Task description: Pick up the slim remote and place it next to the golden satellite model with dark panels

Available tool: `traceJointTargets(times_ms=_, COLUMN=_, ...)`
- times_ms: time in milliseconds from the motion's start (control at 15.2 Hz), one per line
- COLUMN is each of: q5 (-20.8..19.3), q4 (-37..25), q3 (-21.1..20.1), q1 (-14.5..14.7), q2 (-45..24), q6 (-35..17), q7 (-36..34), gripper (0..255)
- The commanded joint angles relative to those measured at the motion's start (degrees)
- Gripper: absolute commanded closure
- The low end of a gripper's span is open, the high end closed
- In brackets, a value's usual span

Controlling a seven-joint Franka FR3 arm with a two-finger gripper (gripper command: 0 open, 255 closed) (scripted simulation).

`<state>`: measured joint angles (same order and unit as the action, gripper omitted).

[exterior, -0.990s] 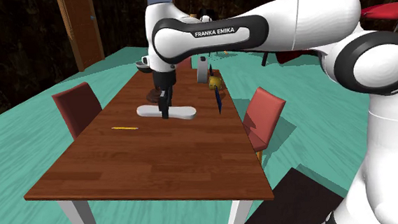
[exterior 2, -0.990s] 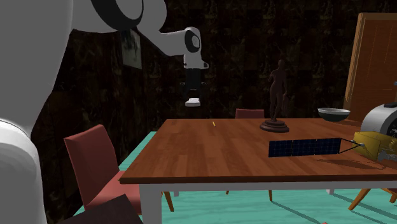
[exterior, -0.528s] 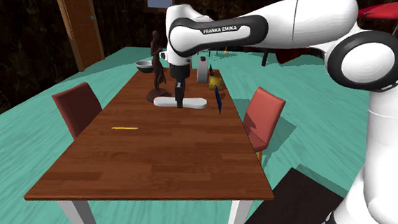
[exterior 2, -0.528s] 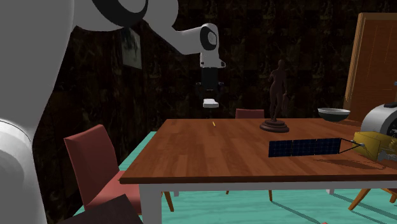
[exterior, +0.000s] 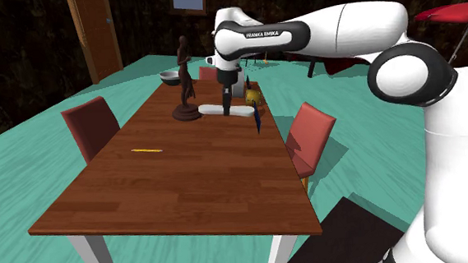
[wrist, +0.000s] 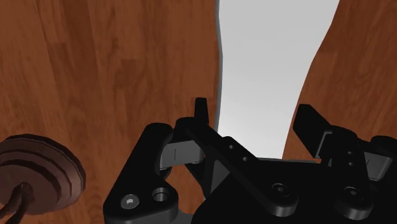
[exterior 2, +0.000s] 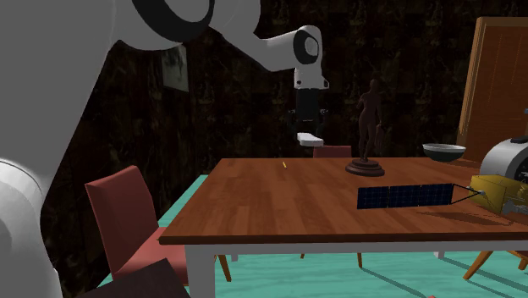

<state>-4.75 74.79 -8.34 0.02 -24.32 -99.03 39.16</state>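
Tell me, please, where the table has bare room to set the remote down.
The widest bare stretch of table runs from the yellow stick to the near edge in the shoulder view. A narrower bare strip lies between the figurine and the satellite model. The far end is crowded: bowl, figurine, satellite model, a white rounded object.

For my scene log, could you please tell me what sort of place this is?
Probably a dining room in a house: a long wooden table with red chairs beside it, a wooden door and a dark figurine on the tabletop. The gripper holds a white remote over the table.
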Motion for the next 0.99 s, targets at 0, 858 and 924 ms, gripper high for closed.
traceJointTargets(times_ms=0, q5=0.09, q4=-3.33, q3=0.72, q1=-1.57, q2=-2.00, q6=1.17, q7=2.53, gripper=255)
traceJointTargets(times_ms=858, q5=0.35, q4=-19.76, q3=3.17, q1=-7.98, q2=-14.02, q6=5.28, q7=12.08, gripper=255)
traceJointTargets(times_ms=924, q5=0.36, q4=-18.51, q3=3.16, q1=-8.04, q2=-13.75, q6=4.32, q7=12.04, gripper=255)
